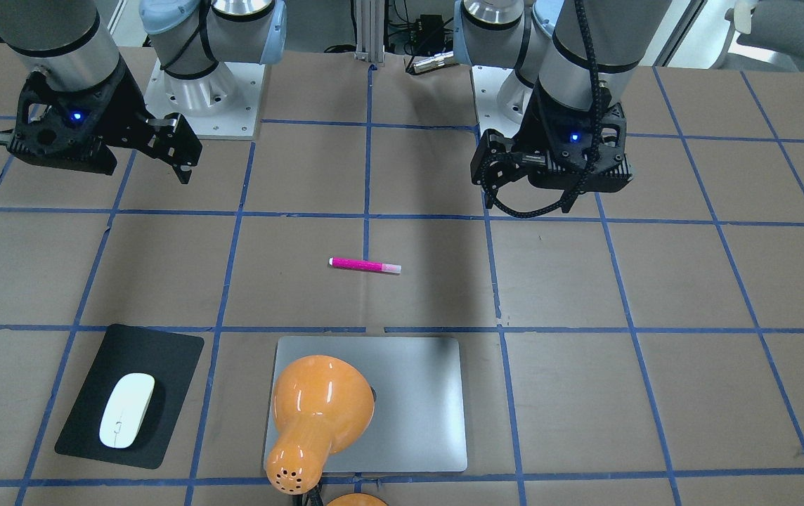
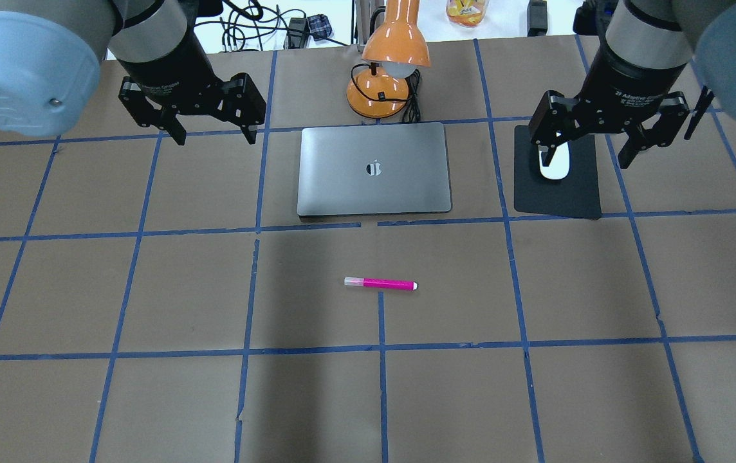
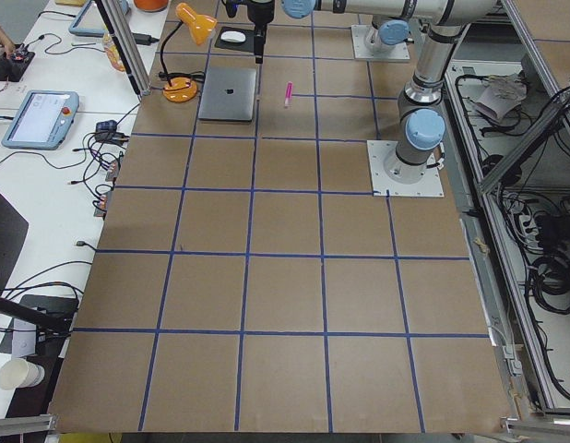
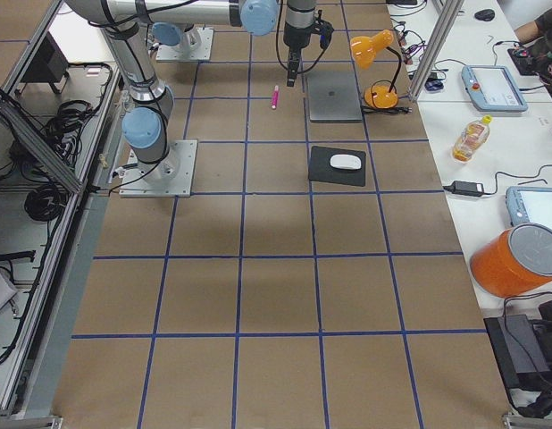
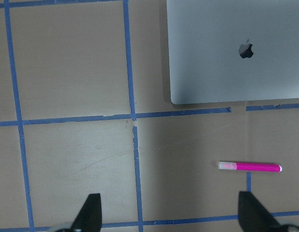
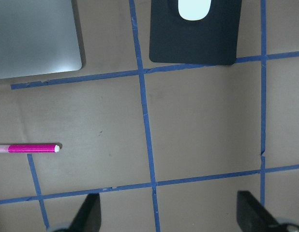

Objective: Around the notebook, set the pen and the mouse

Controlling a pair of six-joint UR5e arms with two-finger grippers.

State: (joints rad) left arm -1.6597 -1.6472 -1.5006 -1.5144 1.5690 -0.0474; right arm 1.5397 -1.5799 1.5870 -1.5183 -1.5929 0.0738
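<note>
The pink pen (image 2: 381, 283) lies flat on the brown table, nearer the robot than the silver-grey notebook (image 2: 342, 180). The white mouse (image 2: 554, 168) rests on a black pad (image 2: 558, 196) to the notebook's right. My left gripper (image 2: 215, 137) hangs open above the table to the left of the notebook, holding nothing. My right gripper (image 2: 585, 157) hangs open above bare table on my side of the pad, and one finger partly hides the mouse from overhead. The left wrist view shows the pen (image 5: 249, 167) and the notebook (image 5: 227, 63). The right wrist view shows the pen (image 6: 28, 148) and the mouse (image 6: 194, 8).
An orange desk lamp (image 2: 387, 71) stands just beyond the notebook, its shade leaning over the lid (image 1: 318, 404). Blue tape lines grid the table. Cables, a bottle and tablets lie on the side desks beyond the far edge.
</note>
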